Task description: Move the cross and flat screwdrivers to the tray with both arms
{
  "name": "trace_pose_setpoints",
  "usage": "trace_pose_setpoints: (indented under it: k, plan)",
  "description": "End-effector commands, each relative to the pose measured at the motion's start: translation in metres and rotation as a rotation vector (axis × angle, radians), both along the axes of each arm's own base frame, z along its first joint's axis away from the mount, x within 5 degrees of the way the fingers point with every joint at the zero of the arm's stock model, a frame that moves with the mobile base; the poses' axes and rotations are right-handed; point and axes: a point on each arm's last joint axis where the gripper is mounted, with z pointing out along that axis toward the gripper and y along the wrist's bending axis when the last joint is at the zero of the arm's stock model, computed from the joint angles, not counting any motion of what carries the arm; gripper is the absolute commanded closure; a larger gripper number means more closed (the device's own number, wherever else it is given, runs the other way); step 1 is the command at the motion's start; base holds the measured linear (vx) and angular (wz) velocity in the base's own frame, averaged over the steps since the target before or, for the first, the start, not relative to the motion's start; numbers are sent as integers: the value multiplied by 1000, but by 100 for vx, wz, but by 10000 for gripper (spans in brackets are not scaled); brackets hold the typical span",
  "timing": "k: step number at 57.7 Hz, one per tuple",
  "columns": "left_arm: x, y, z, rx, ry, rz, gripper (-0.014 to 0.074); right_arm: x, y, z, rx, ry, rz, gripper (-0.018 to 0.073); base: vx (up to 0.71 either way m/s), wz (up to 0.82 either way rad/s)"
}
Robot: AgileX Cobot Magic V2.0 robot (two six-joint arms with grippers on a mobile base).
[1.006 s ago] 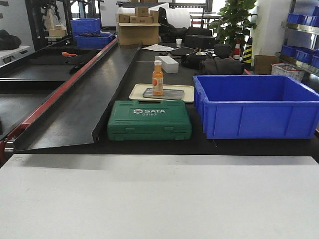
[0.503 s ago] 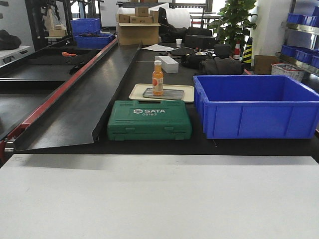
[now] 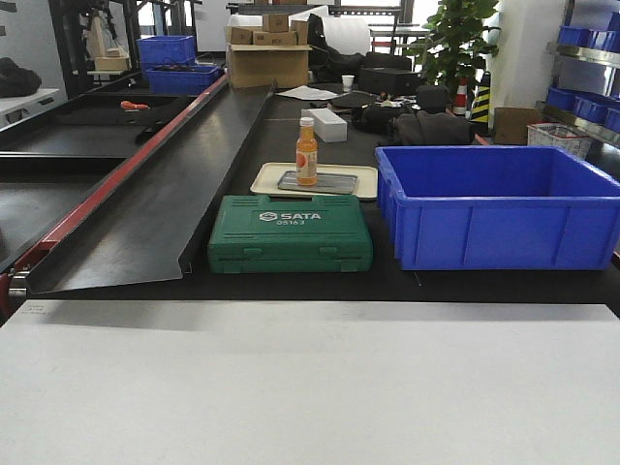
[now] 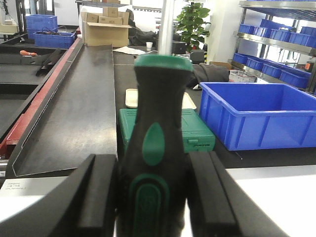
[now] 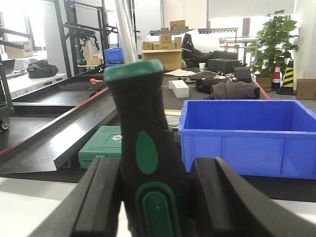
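In the left wrist view a screwdriver [image 4: 159, 113] stands upright, its black-and-green handle between the black pads and its steel shaft running up out of frame; my left gripper [image 4: 152, 165] is shut on it. The right wrist view shows the same: a second, alike screwdriver [image 5: 140, 116] is held upright with my right gripper [image 5: 157, 170] shut on its handle. Which one is cross and which flat cannot be told, since both tips are out of frame. The grey metal tray [image 3: 334, 182] lies on a beige tray [image 3: 363, 174] behind the green case. Neither gripper appears in the front view.
A green SATA tool case [image 3: 291, 232] lies at the near edge of the black bench. An orange bottle [image 3: 306, 152] stands on the grey tray. A large blue bin [image 3: 499, 205] sits to the right, a sloped black chute [image 3: 165, 194] to the left. A white table [image 3: 310, 387] fills the foreground.
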Motion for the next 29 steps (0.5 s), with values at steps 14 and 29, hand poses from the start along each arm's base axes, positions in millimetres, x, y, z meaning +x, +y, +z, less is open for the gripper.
trace_pose_setpoints:
  k: [14,29]
  plan:
    - [-6,1,19,-32,-131,1,601,-2,-3,17,24,-111,-35,568,0,0]
    - [-6,1,19,-32,-131,1,601,-2,-3,17,24,-111,-35,568,0,0]
